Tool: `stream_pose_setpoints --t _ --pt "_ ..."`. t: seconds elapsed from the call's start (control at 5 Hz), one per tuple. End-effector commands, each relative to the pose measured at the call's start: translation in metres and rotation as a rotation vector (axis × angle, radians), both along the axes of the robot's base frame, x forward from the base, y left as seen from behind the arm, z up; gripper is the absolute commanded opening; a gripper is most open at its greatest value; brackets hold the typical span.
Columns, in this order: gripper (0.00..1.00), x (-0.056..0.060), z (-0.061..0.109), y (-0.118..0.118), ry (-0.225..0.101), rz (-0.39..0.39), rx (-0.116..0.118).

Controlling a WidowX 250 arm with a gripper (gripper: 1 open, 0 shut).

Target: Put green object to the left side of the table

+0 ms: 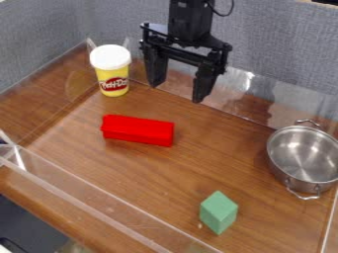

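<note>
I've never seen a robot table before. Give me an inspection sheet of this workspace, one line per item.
Surface: glossy brown wood-grain tabletop, clear walls at its edges.
Job's things: green block on the tabletop, near the picture's bottom, right of centre.
Clutter: red block; yellow tub with white lid; metal bowl with two handles.
Gripper: black, open, above the table, holding nothing.
Cables: a thin dark one near the arm's top.
Surroundings: grey speckled panel behind; dark items beyond the lower-left edge, unclear.
</note>
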State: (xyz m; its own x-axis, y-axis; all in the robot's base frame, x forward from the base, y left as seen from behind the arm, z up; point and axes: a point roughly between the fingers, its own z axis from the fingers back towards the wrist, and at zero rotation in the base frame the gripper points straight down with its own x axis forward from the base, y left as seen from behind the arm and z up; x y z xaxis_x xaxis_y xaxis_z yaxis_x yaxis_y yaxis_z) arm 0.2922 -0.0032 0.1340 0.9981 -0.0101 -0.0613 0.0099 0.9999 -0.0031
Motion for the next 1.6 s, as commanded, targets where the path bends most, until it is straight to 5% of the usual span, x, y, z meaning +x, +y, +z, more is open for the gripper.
stream_pose_setpoints --t 0.0,0.6,1.4 --pt "1.0 -0.004 -0.007 -0.006 0.011 -0.017 -0.002" --pt "1.0 -0.049 -0.039 -0.062 -0.02 -0.277 -0.015" --pt "1.0 -0.057 -0.109 -0.085 0.032 -0.334 -0.02"
